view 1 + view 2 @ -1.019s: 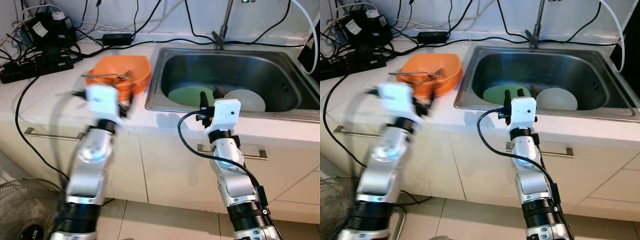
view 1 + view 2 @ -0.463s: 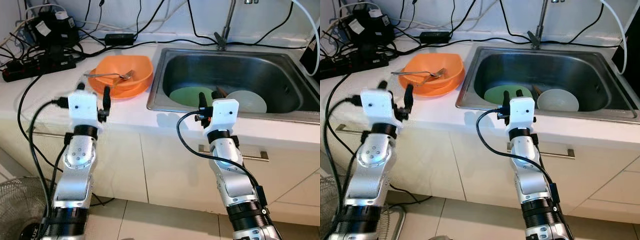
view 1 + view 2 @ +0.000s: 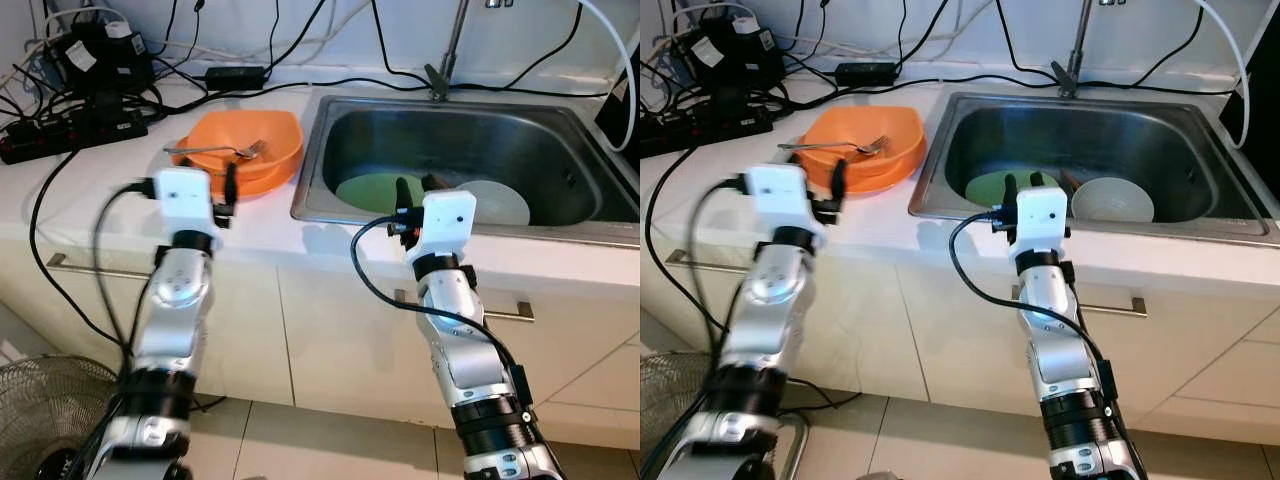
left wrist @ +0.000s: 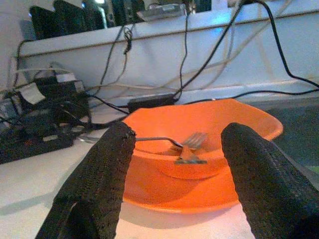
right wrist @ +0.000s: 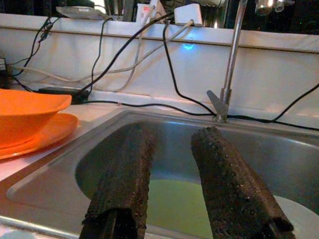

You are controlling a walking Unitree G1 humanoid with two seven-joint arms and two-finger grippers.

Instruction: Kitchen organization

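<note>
On the white counter (image 3: 110, 190), an orange bowl (image 3: 262, 143) with a fork (image 3: 215, 152) across it sits on an orange plate (image 4: 164, 191), close to the sink's (image 3: 312, 170) left rim. The left gripper (image 4: 177, 199) hovers just short of it, fingers spread wide and empty. The right gripper (image 5: 172, 186) hangs part open and empty at the sink's near edge, above a green plate (image 3: 372, 190) and white bowl (image 3: 500, 200); cables (image 3: 90, 85) crowd the far left corner.

An orange bowl (image 3: 868, 143) holding a fork (image 3: 836, 146) is seen just beyond the left gripper (image 3: 832, 185). A green plate (image 3: 992, 187) lies beyond the right gripper (image 3: 1023, 186), inside the sink (image 3: 940, 150).
</note>
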